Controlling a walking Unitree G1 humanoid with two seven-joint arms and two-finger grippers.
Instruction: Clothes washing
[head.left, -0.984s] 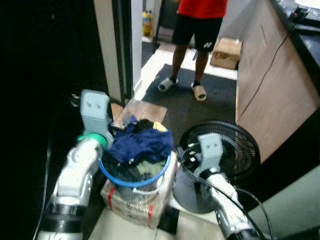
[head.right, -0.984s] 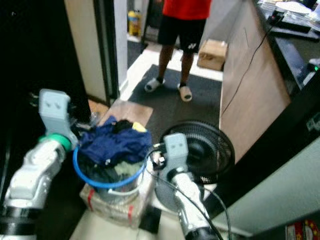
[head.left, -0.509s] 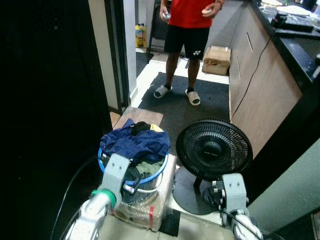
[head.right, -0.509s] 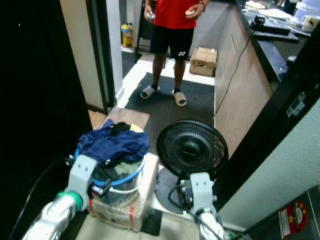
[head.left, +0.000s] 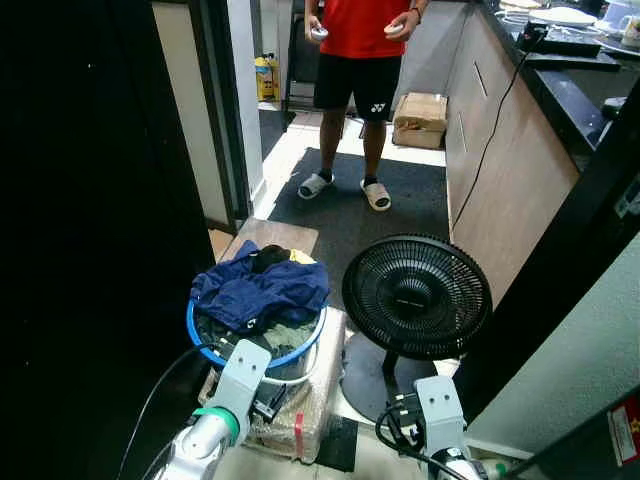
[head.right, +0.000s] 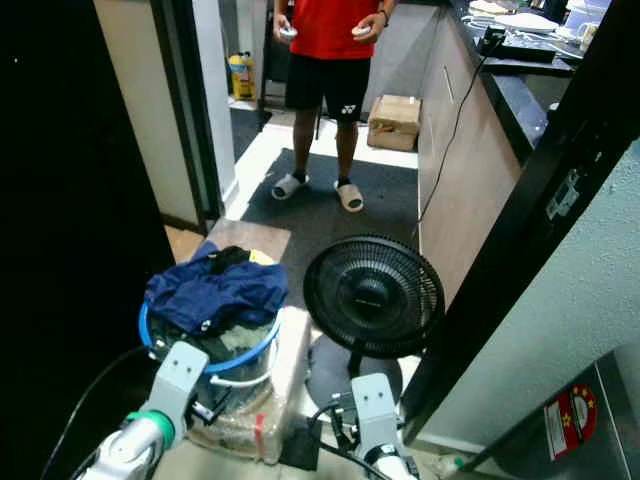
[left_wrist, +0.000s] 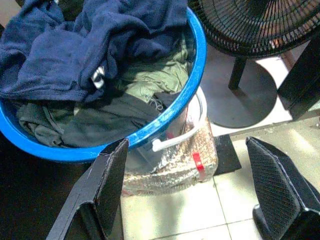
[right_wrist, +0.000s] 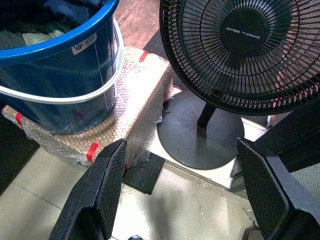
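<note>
On the floor ahead, a blue bucket (head.left: 262, 345) heaped with clothes (head.left: 262, 288) sits on a bubble-wrapped box (right_wrist: 131, 107) bound with red tape. A navy garment lies on top, olive and dark pieces under it, and a white sticker on the bucket's wall carries print too small to read. The bucket's white handle hangs down its side.

Just beside the box stands a black fan (head.left: 416, 297) on a round base; its hub bears white lettering that cannot be made out. A dark mat (right_wrist: 143, 173) lies on the tiles between box and fan base.

Left gripper (left_wrist: 197, 192) hangs low beside the bucket's rim with its jaws spread wide. Right gripper (right_wrist: 185, 192) hangs over the tiles in front of the fan base, jaws also spread wide.

Beyond the bucket a dark carpet (head.left: 390, 215) runs along a wooden counter (head.left: 500, 170), where a person (head.left: 358, 60) in a red shirt, black shorts with a small white logo, and slippers stands. A cardboard box (head.left: 420, 105) sits behind them. A dark wall closes the left side, and a dark post and pale wall the right.
</note>
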